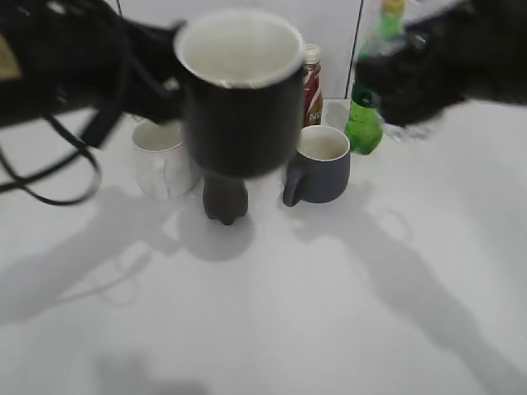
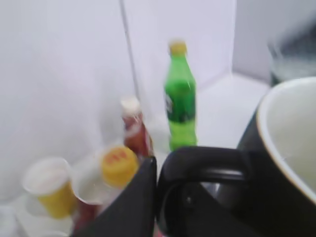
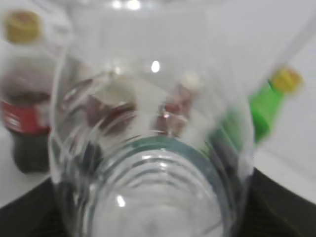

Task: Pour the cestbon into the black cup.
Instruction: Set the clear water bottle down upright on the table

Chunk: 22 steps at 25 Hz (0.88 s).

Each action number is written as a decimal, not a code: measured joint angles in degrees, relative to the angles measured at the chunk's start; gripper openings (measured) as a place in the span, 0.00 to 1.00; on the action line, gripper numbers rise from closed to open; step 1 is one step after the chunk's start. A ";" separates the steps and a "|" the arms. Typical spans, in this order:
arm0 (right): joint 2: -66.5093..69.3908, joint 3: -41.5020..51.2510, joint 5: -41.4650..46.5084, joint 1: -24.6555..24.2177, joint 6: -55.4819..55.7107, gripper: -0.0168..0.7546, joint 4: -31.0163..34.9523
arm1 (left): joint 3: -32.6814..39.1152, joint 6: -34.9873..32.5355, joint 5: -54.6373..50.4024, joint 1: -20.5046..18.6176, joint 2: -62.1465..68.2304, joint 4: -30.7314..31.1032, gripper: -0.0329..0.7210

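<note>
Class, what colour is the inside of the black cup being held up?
White inside the black cup, clearest in the exterior view.

The place looks like a staged robot test bench rather than a lived-in room. A bare white tabletop [image 1: 329, 313] fills the lower frame, and plain white panels [image 1: 329, 33] with a dark seam close off the top. Drink props crowd the upper middle: a green soda bottle [image 1: 364, 123], a grey-blue mug [image 1: 321, 169] and a white cup [image 1: 160, 156]. Loose black cables [image 1: 49, 156] hang at upper left.

black cup [image 1: 240, 107] blk, wht inside | cestbon [image 3: 148, 163] clear | soda bottle [image 2: 179, 101] grn
</note>
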State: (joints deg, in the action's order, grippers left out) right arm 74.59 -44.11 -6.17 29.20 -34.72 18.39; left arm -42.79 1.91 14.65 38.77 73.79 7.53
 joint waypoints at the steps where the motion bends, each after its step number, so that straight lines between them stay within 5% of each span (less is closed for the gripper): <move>1: -0.44 2.04 -1.33 -1.42 1.30 0.67 0.05 | 0.48 0.00 0.00 -0.61 -1.74 -0.10 0.12; 5: -0.72 9.09 -7.43 -6.77 7.20 0.67 0.15 | 4.71 0.05 0.84 -5.60 -8.16 -1.15 0.12; 16: 5.03 15.85 -27.37 -14.96 28.89 0.67 -15.26 | 19.20 0.00 11.38 -30.48 -9.13 -3.54 0.12; 22: 15.68 15.91 -42.22 -15.03 29.90 0.67 -13.58 | 19.86 0.00 15.01 -34.85 -1.49 -5.66 0.12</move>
State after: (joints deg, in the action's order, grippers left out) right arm 90.27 -28.20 -48.40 14.17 -4.83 4.81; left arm -22.93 1.91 29.65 3.92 72.30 1.88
